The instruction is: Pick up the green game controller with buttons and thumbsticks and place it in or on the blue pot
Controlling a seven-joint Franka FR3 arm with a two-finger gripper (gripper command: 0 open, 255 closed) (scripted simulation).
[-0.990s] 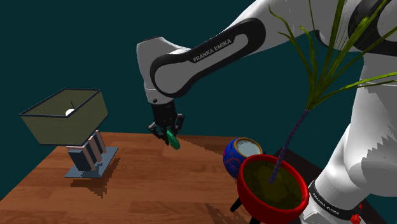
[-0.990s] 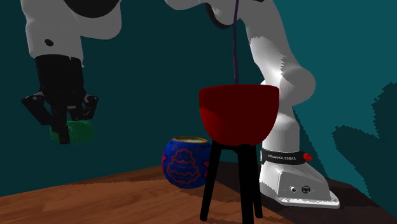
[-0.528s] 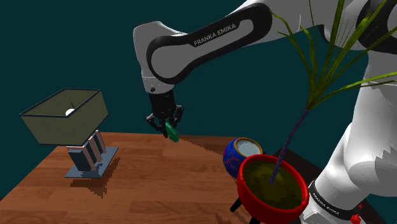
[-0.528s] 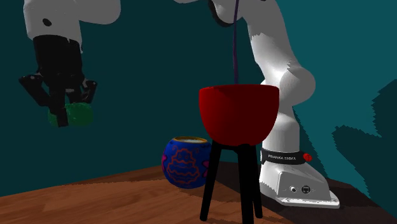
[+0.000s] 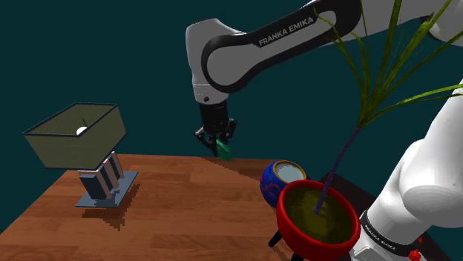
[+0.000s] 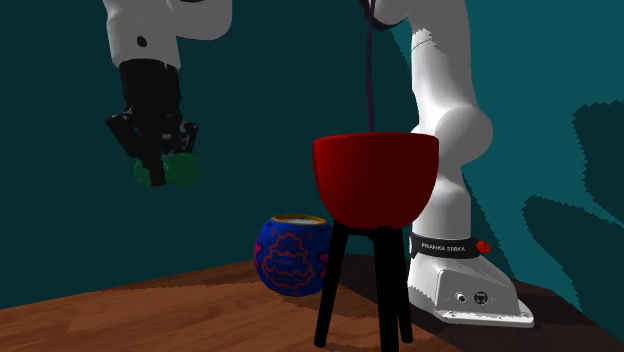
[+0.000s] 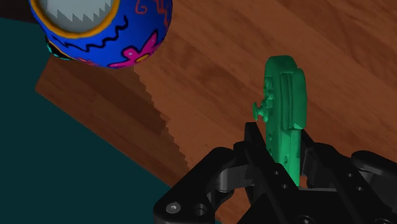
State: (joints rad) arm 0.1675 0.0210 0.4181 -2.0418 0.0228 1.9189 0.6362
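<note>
Brown wood table [image 5: 185, 222], shoulder view: box-shaded lamp [image 5: 74, 137] at 9 o'clock, blue patterned pot [image 5: 276, 182] at 2 o'clock, red planter [image 5: 285, 222] on black legs at 4 o'clock

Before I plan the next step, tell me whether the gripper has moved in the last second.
Yes. In the shoulder view the gripper, holding the controller, has shifted toward that view's right, closer to the blue pot, and risen slightly.

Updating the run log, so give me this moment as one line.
gripper: shut on green controller | controller: held clear above wooden table | blue pot: on table, controller not yet over it
</note>
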